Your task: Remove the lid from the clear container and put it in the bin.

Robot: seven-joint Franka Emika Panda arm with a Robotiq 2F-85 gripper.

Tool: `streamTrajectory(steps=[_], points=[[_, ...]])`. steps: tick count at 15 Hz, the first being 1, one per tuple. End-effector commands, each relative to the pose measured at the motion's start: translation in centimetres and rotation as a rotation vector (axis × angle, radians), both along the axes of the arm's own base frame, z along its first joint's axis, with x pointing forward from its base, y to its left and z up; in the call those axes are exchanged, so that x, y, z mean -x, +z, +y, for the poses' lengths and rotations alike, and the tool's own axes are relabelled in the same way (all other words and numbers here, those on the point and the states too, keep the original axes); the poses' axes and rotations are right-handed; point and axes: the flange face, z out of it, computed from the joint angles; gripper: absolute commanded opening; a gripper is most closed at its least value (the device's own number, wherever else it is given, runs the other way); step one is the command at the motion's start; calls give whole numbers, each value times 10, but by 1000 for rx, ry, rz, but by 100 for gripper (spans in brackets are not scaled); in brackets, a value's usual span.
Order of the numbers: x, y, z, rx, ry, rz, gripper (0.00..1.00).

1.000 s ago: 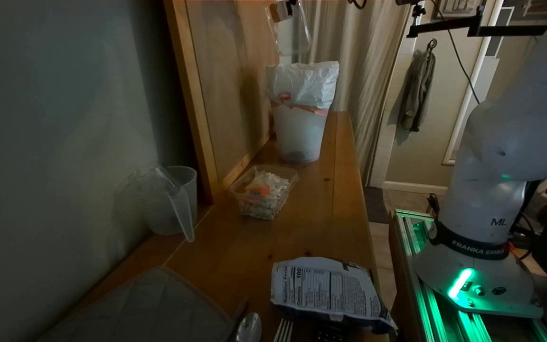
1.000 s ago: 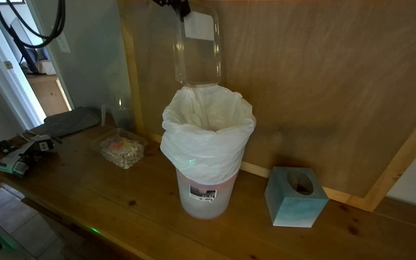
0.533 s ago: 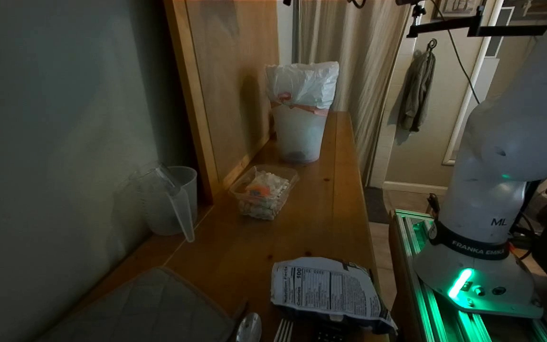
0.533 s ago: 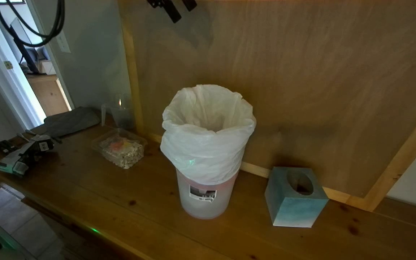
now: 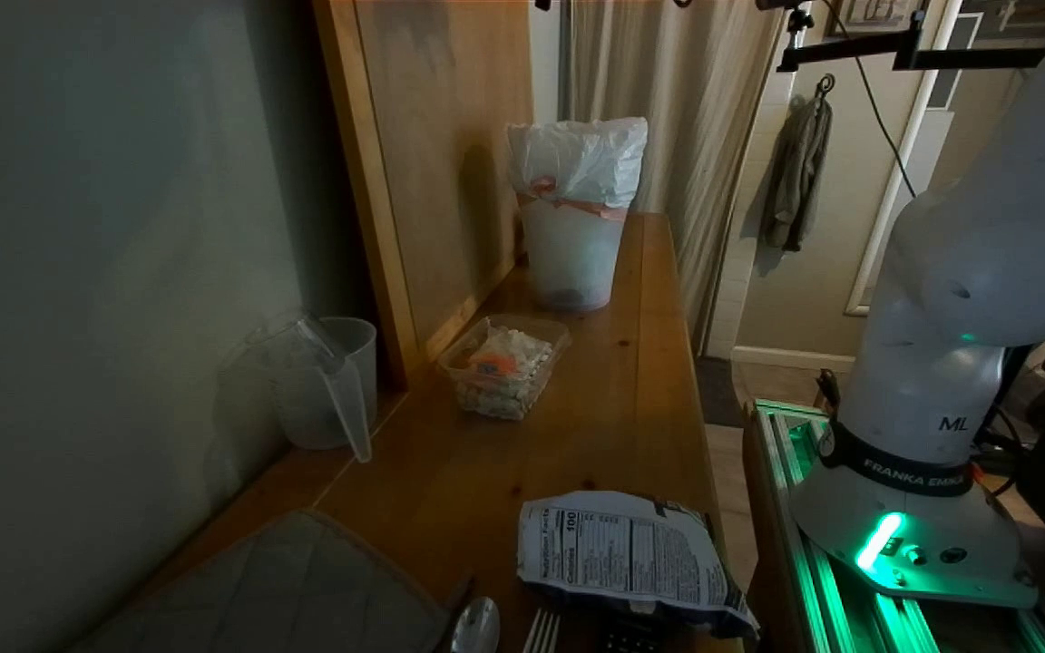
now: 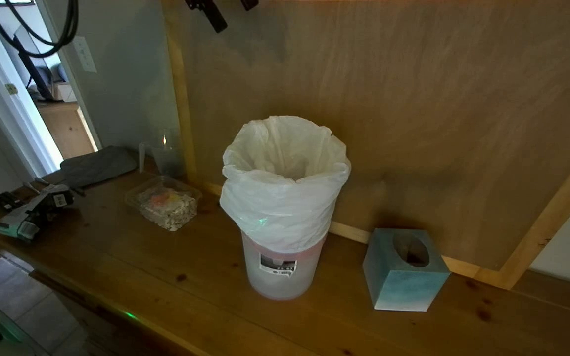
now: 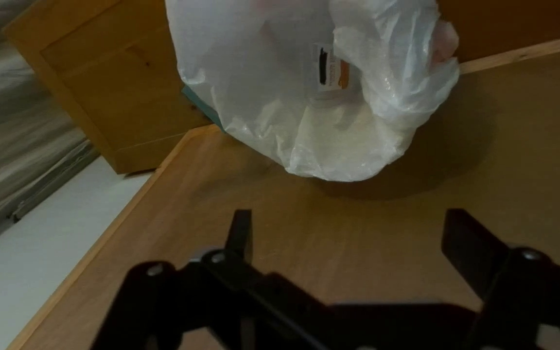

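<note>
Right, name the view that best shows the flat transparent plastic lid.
The wrist view: inside the crinkled white plastic bag, the lid shows by its printed label and a faint edge. Neither exterior view shows it.

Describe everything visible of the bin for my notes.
The bin is a translucent white bucket, narrowing downward, upright on the wooden counter. A crinkled whitish plastic bag lines it and folds over its top, a reddish band at the bag's lower edge. One side bears a label. The wrist view shows what looks like the lid inside.
</note>
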Motion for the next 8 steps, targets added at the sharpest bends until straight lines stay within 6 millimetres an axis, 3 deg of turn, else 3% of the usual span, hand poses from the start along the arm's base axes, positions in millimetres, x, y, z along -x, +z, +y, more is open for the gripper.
streamTrajectory(steps=[1, 3, 4, 8], points=[[-2, 3, 11, -129, -50, 29, 100], [1, 1, 16, -198, -72, 55, 100], [5, -3, 12, -136, -44, 44, 100], [5, -3, 15, -166, -55, 58, 100]])
